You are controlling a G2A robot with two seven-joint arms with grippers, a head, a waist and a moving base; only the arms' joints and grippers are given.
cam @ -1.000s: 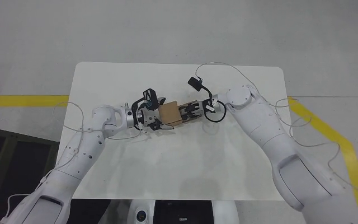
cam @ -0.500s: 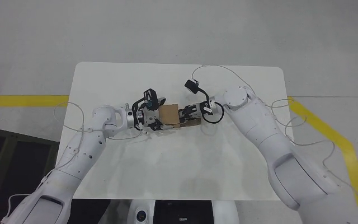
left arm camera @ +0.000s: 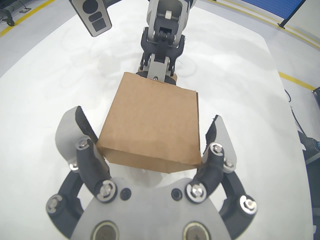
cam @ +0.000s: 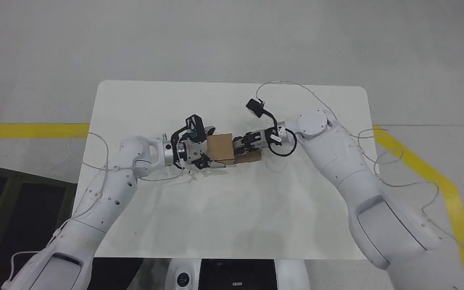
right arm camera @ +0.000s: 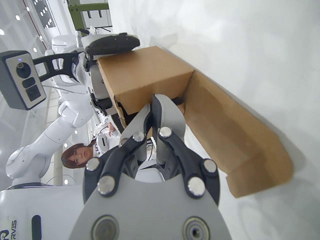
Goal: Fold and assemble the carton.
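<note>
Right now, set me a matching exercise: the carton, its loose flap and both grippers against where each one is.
1. carton
2. loose flap
3. left gripper
4. right gripper

a. shut, at the carton's open end
b. sticking out above the table
c. between both grippers
d. clasping the carton's other end, a finger on each side

Pairs: 1-c, 2-b, 3-d, 4-a.

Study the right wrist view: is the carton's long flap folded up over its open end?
No, the flap sticks out above the table, stretching away from the carton body.
</note>
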